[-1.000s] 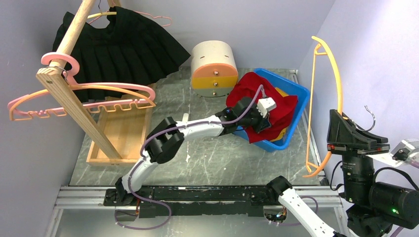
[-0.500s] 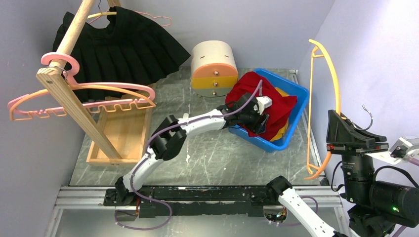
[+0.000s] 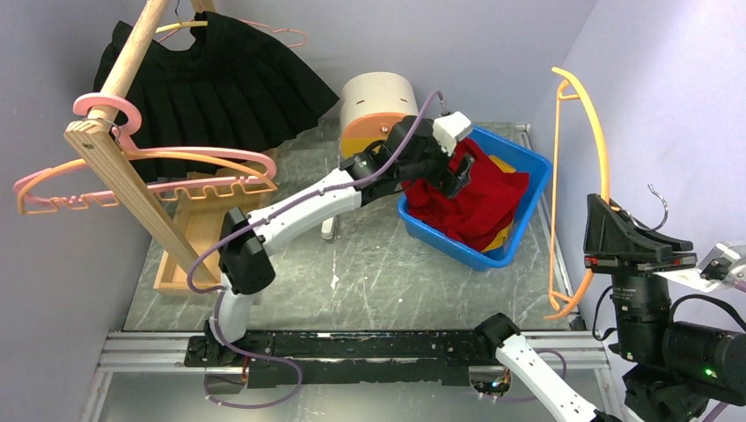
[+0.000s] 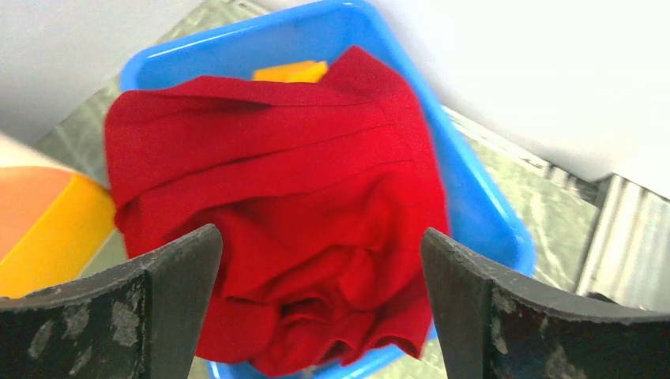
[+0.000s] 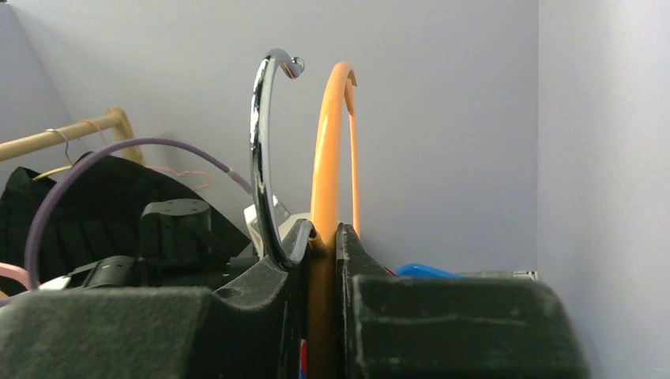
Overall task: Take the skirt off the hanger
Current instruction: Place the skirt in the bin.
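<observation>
Top external view: our left fingers [image 4: 166, 300] gape wide above the red skirt [image 3: 466, 207] in the blue bin [image 3: 530, 180] at two o'clock; right fingers [image 5: 442, 324] clamp the orange hanger [image 5: 328, 158].

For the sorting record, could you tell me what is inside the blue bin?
A crumpled red skirt fills the blue bin; an orange-yellow item peeks out beneath, mostly covered.

Blue bin [image 3: 535, 186] rt of round drawer box [image 3: 374, 97], wood rack [image 3: 132, 198] w/ pink hangers [image 3: 246, 156] at left
</observation>
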Motion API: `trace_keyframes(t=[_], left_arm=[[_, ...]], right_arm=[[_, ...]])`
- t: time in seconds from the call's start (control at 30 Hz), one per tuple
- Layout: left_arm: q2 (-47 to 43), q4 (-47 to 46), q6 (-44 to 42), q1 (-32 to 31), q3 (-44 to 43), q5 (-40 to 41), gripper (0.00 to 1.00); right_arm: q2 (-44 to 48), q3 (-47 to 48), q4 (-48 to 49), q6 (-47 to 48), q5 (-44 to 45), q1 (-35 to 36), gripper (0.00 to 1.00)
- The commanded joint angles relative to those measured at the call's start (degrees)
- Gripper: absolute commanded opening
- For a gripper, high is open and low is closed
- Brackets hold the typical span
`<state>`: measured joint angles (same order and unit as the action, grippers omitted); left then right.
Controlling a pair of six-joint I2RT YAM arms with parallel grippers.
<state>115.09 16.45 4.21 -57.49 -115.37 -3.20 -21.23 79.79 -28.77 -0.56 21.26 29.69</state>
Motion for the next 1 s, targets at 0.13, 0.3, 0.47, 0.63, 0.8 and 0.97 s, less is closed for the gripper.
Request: trace_keyframes(t=[0.13,0.3,0.47,0.63,0.8,0.97], left_arm=[[9.52,-0.9,0.86,5.44,-5.45,2.73,0.96],[13.34,-5.15,3.68,5.42,-5.2,0.88,0.9],[15.9,-5.82,10.75,5.26,-4.75,-3.77,0.65],[17.65,-9.41,14.36,3.29,-3.34,-5.73,0.6],[22.0,-9.72,16.12,1.31,-5.07,-8.25,0.58],[24.42,-13.73,22.23,1.25,1.18,-8.84,0.56]], right_arm=[[-1.87,5.54,-2.5,-0.44,-2.79,0.18,0.0],[-2.15,8.81,-5.27,-0.85,-5.07,0.43,0.0],[-0.44,9.3,-5.97,-0.57,-5.51,0.88,0.0],[1.78,7.68,-5.28,-0.27,-4.18,2.16,0.0],[1.88,7.72,-4.91,-0.41,-3.44,3.62,0.0],[1.88,6.18,-3.95,-1.2,-3.58,4.41,0.0]])
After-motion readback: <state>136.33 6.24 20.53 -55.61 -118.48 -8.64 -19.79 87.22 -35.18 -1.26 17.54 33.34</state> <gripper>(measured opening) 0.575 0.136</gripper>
